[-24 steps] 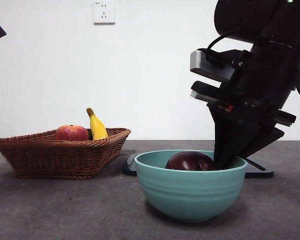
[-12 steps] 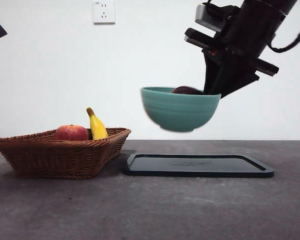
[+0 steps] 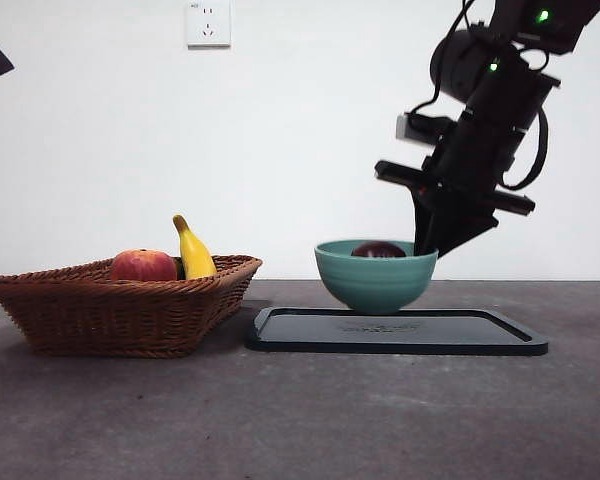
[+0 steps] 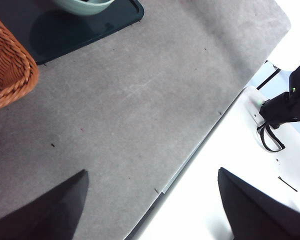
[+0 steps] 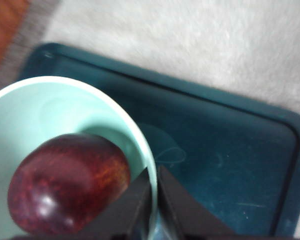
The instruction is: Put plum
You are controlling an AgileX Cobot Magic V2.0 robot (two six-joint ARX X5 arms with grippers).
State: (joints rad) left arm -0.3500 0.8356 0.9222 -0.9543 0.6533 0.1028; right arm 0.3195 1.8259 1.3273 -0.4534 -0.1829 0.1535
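Right claw (image 5: 154, 200) pinching bowl (image 3: 375, 275) rim, plum (image 3: 378, 250) inside, bowl low over tray (image 3: 395, 331). Left claw (image 4: 150, 210) spread, idle over counter (image 4: 140, 100). Left to right: basket (image 3: 120, 305), bowl over tray. Risk: thin rim pinch slipping, bowl tipping, plum rolling out.

Glossy plum (image 5: 67, 182); woven wicker basket (image 3: 120, 305); matt grey table (image 3: 280, 420).

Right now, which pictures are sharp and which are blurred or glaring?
Front view: sharp, evenly lit, bowl crisp. Right wrist view: soft and out of focus, a small highlight on the plum. Left wrist view: table sharp; the area beyond its edge is washed out bright.
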